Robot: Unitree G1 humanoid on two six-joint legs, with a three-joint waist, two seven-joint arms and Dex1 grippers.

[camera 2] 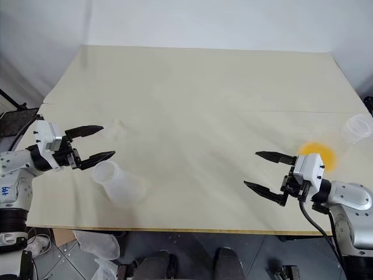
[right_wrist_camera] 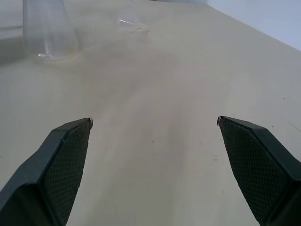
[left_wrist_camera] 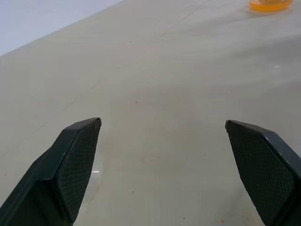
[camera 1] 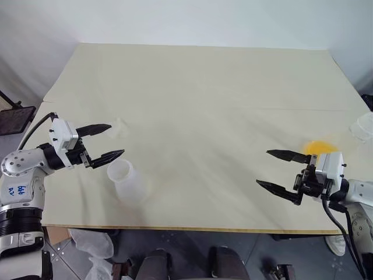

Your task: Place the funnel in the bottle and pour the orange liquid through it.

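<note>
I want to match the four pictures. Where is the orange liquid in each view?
Left eye view: orange liquid at the right, just beyond the right gripper.
Right eye view: at the right, behind that gripper.
Left wrist view: at the upper right edge.
Right wrist view: not in it.
Shared landmark: the beige table.

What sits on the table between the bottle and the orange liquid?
Nothing: in the left eye view, only bare table runs from the bottle across to the orange liquid. The funnel sits off that line, farther back.
</note>
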